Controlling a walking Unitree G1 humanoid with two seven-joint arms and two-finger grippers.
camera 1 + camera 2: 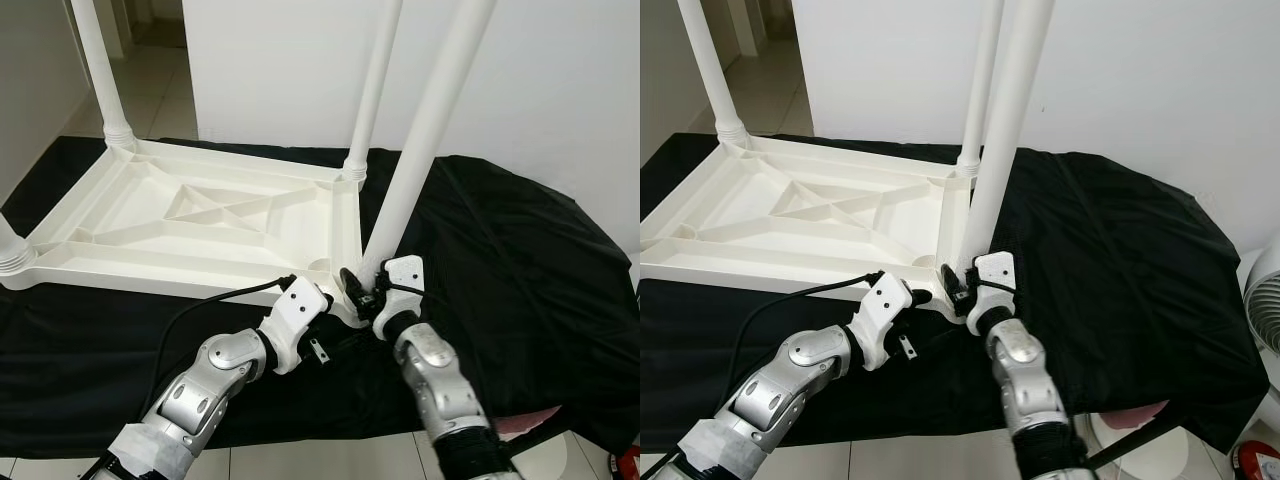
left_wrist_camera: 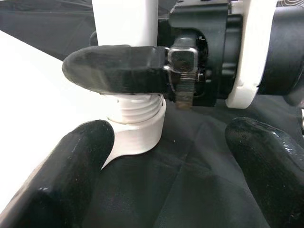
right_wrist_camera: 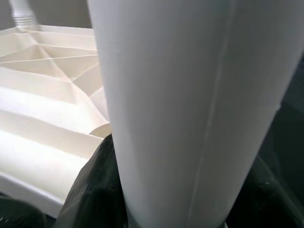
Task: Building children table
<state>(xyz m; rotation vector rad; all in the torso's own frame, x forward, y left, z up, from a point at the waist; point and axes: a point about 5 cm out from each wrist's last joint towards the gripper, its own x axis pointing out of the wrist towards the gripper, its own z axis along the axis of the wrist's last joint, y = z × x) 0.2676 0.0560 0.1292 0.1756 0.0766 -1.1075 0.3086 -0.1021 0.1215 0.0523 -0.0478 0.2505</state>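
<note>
A white plastic children's table top is lying upside down on a black cloth that is covering the work surface, its ribbed underside facing up. Three white legs are standing upright in its corner sockets: one at the far left, one at the far right, and a stub of another showing at the near left corner. The fourth leg is rising from the near right corner socket, leaning slightly to the right as it goes up. The right gripper is gripping this leg just above its threaded base, its fingers closed around the tube; in the right wrist view the leg is sitting between the dark fingers, with the table's ribs beside it. The left gripper is hovering just beside the same corner, on the near left of the leg, with its two fingers spread wide and holding nothing; in the left wrist view its fingertips are framing the socket and the cloth, and one finger of the right gripper is crossing in front of the leg's ridged base. A black cable is running along the left arm's wrist, passing over the near edge of the table. Behind the table a white wall is rising, and pale floor tiles are showing at the far left. In the right eye view, part of a white fan is standing at the right edge.
</note>
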